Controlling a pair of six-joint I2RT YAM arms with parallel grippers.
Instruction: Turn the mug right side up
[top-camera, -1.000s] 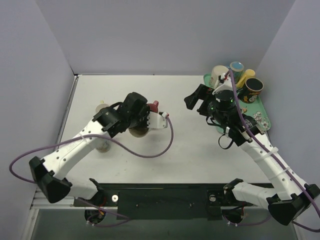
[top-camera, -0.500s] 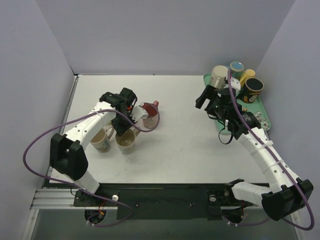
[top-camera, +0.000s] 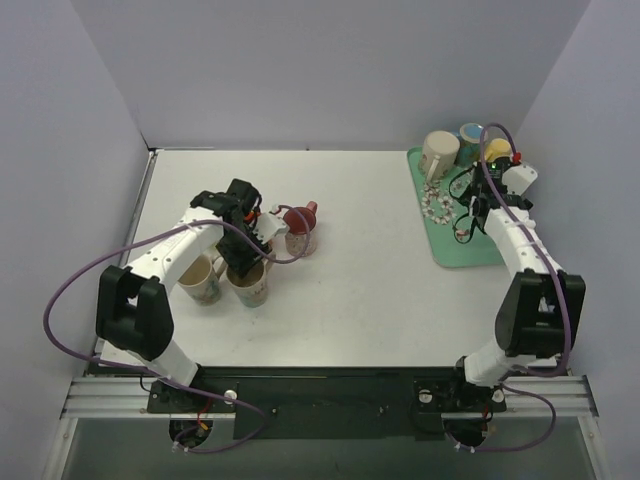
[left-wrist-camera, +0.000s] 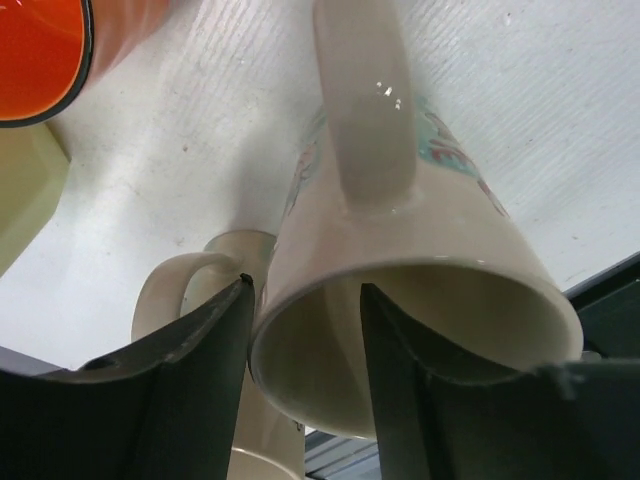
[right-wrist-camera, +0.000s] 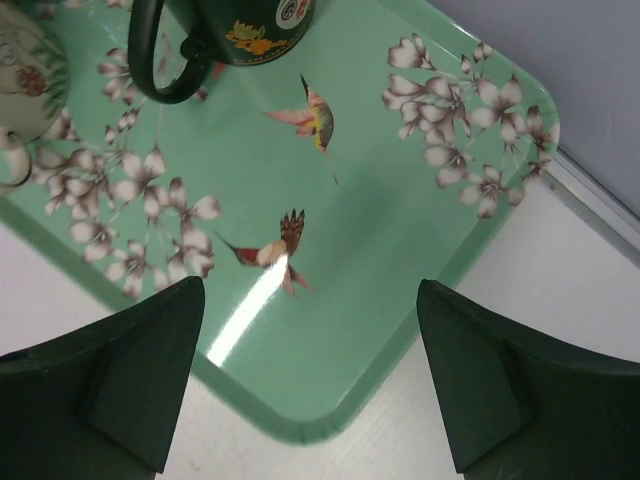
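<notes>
A cream mug (top-camera: 251, 287) stands mouth up on the table, beside a second cream mug (top-camera: 200, 281). My left gripper (top-camera: 243, 252) is over its rim. In the left wrist view the fingers straddle the wall of the cream mug (left-wrist-camera: 420, 250): one finger (left-wrist-camera: 190, 370) is outside and the other is inside, with a gap to the wall, so my left gripper (left-wrist-camera: 303, 290) is open. The second mug's handle (left-wrist-camera: 185, 285) shows behind it. My right gripper (top-camera: 472, 210) is open and empty above the green tray (top-camera: 455, 250).
A red mug (top-camera: 300, 229) stands right of my left gripper, and an orange one shows in the left wrist view (left-wrist-camera: 40, 50). The tray carries a cream mug (top-camera: 438, 152), a teal one (top-camera: 472, 134) and a yellow one (top-camera: 497, 150). A black mug (right-wrist-camera: 235, 20) stands on the flowered tray (right-wrist-camera: 400, 200), near its corner.
My left gripper brought the cream mug down and left, and it now stands beside the other cream mug. My right arm swung back to the right over the tray.
</notes>
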